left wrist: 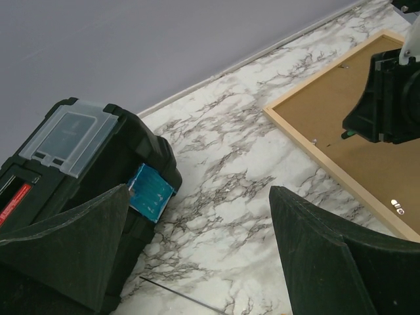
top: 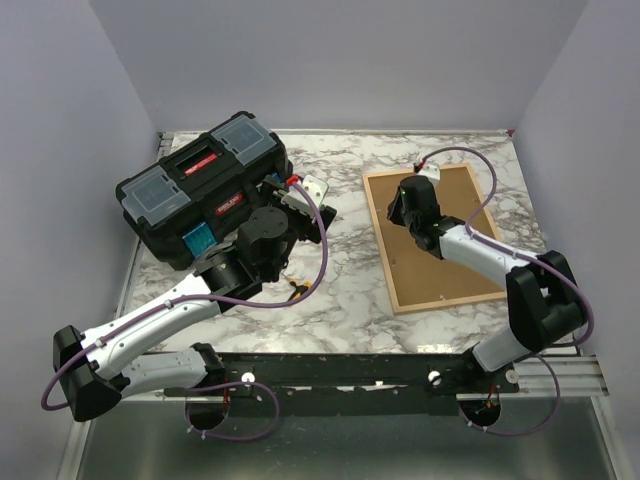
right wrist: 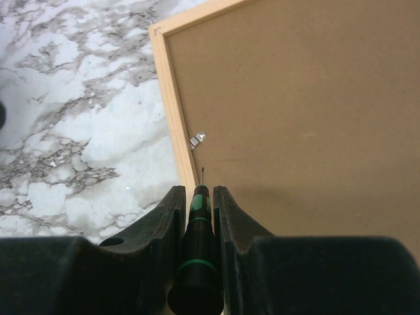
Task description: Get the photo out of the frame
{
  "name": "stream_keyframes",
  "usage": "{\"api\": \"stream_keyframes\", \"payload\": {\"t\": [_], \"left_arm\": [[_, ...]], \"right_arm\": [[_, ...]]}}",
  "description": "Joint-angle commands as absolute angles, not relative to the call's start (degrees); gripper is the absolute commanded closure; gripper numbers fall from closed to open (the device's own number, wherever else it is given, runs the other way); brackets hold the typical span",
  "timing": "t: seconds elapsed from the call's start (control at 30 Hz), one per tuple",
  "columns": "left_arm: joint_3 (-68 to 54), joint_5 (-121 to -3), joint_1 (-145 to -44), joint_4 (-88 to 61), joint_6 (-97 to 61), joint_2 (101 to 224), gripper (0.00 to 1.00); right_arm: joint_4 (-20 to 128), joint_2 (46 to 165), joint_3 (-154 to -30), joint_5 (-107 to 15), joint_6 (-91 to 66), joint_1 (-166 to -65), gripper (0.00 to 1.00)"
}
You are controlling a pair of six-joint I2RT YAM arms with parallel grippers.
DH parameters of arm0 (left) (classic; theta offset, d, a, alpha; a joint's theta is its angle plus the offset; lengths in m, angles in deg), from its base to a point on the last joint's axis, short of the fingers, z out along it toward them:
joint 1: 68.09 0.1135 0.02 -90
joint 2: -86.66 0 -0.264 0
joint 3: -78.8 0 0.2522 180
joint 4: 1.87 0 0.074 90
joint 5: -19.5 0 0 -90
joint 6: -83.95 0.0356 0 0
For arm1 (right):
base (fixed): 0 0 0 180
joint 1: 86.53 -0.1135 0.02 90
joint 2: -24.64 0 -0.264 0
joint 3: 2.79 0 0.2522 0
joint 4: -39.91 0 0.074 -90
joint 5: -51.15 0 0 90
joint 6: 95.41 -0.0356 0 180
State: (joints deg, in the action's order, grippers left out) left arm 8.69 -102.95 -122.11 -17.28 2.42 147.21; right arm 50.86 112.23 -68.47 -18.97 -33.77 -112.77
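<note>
The light-wood frame (top: 380,245) lies face down at the right of the table, with its plain brown backing board (top: 460,270) up. The photo is hidden. My right gripper (top: 408,215) hovers over the frame's left side, shut on a small black-and-green screwdriver (right wrist: 197,230). The screwdriver's tip points at a small metal clip (right wrist: 198,140) on the frame's left rail (right wrist: 172,98), just short of it. My left gripper (left wrist: 197,197) is open and empty above bare marble, between the toolbox and the frame (left wrist: 308,147).
A black toolbox (top: 200,190) with clear lid compartments and a blue label (left wrist: 149,190) stands at the back left. A thin dark rod (left wrist: 177,294) lies on the marble near my left gripper. Grey walls close in the table at the back and sides.
</note>
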Motion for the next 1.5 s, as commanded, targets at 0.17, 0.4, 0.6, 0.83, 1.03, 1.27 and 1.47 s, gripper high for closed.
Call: {"api": "stream_keyframes", "payload": {"t": [0.17,0.4,0.6,0.83,1.03,1.27,1.47], "left_arm": [[7.1,-101.7,-122.5,-17.6,1.7,147.2,0.1],[7.0,-101.5,-122.7,-17.7,1.7,147.5,0.1],[7.0,-101.5,-122.7,-17.8,1.7,147.6,0.1],[7.0,-101.6,-122.8,-17.8,1.8,147.4,0.1],[7.0,-101.4,-122.8,-17.8,1.7,147.3,0.1],[6.9,-101.2,-122.9,-17.9,1.6,147.2,0.1],[7.0,-101.6,-123.0,-18.0,1.7,147.6,0.1]], "right_arm": [[43.6,117.7,-70.7,-20.6,-31.8,-112.5,1.0],[43.3,118.6,-72.6,-19.0,-30.9,-112.5,1.0],[45.6,121.4,-76.9,-18.4,-29.9,-112.4,1.0],[48.8,124.7,-80.0,-18.0,-30.5,-112.4,1.0],[48.8,125.3,-79.6,-18.3,-30.3,-112.4,1.0],[49.6,125.0,-79.0,-16.7,-29.9,-112.4,1.0],[50.3,126.7,-82.5,-17.2,-30.2,-111.7,1.0]]}}
